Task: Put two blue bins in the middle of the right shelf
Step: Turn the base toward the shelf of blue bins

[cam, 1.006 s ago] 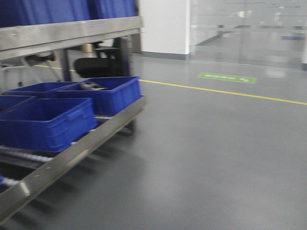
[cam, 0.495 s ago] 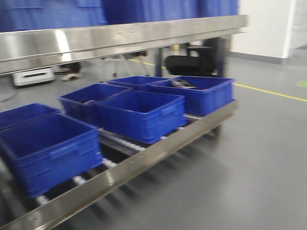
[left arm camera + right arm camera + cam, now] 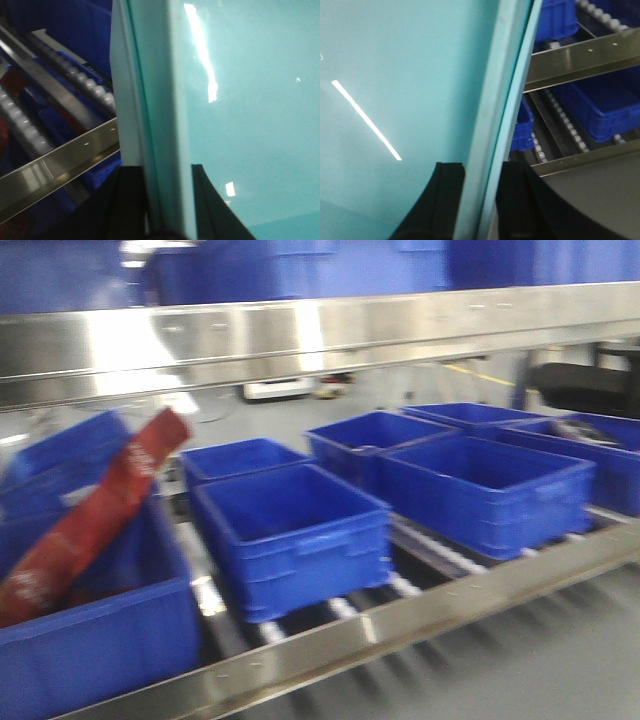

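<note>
A pale cyan blue bin (image 3: 250,100) fills the left wrist view, and its smooth wall (image 3: 395,75) fills the right wrist view too. My left gripper (image 3: 167,200) is shut on its thick rim, one black finger (image 3: 130,200) outside the wall and the other inside. My right gripper (image 3: 480,200) is shut on the opposite rim in the same way. The rim edge looks doubled, and I cannot tell whether a second bin is nested there. The front view shows no pale bin. A steel roller shelf (image 3: 300,335) fills that view; I cannot tell whether it is the right shelf.
Several dark royal-blue bins (image 3: 290,530) stand on the shelf's lower roller level, another (image 3: 485,490) to the right. A red bag (image 3: 90,520) leans in the leftmost bin. More dark bins sit on the level above. Steel rails (image 3: 60,160) (image 3: 580,60) and rollers lie beside the held bin.
The front view has swung left along the shelf: the open grey floor and yellow line are mostly gone, and the shelf with its dark bins now fills the view. The red bag has come into sight.
</note>
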